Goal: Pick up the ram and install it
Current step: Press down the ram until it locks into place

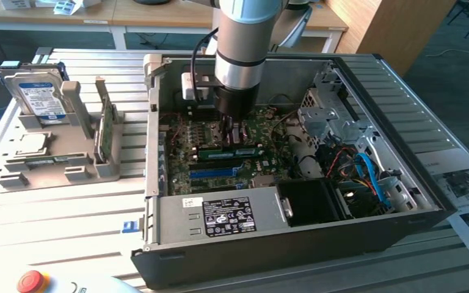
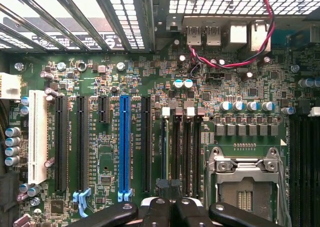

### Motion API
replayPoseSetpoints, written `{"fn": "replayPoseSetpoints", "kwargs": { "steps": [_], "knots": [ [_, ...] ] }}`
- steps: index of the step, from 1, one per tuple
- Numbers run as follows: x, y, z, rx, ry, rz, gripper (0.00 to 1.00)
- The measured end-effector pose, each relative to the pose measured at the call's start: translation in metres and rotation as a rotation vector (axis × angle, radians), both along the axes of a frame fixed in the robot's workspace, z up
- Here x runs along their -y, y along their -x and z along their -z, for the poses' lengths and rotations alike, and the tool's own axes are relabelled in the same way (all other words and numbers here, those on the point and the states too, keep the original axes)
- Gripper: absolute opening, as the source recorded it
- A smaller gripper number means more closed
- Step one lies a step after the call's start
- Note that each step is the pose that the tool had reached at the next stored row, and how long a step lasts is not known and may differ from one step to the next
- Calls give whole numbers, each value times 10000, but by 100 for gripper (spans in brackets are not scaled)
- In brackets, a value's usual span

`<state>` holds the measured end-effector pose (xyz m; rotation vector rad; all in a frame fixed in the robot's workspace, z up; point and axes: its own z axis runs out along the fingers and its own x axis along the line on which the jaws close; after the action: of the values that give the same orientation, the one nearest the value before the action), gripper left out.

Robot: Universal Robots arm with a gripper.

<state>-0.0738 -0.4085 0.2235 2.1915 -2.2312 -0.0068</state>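
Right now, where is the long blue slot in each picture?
Exterior view: the blue slot lies on the green board inside the computer case, near the hand.
Wrist view: the blue slot runs between black slots, near the hand.
Shared landmark: the hand.

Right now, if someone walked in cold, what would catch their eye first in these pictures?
First the arm, reaching straight down into the open computer case, its tool low over the green motherboard. In the wrist view a blue slot stands out among the black ones. At the exterior view's left, a hard drive with a blue label stands upright in a grey holder outside the case.
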Motion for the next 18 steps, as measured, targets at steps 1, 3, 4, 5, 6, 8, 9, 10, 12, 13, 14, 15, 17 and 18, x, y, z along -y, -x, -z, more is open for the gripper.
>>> {"fn": "replayPoseSetpoints", "kwargs": {
  "steps": [1,3,4,5,6,8,9,10,12,13,14,15,17,18],
  "knots": [
    [0,0,2,0,0,0,10],
    [0,0,4,1,-1,0,10],
    [0,0,4,1,-2,0,10],
    [0,0,4,1,-2,0,10],
    [0,0,4,2,-2,0,10],
    [0,0,4,1,-2,0,10],
    [0,0,5,1,0,0,10],
    [0,0,7,1,0,0,10],
    [0,0,10,0,0,0,10],
    [0,0,12,0,1,0,10],
    [0,0,14,0,-2,0,10],
    [0,0,16,-1,-1,0,10],
    [0,0,18,0,0,0,10],
    [0,0,20,0,-1,1,10]
  ]
}}
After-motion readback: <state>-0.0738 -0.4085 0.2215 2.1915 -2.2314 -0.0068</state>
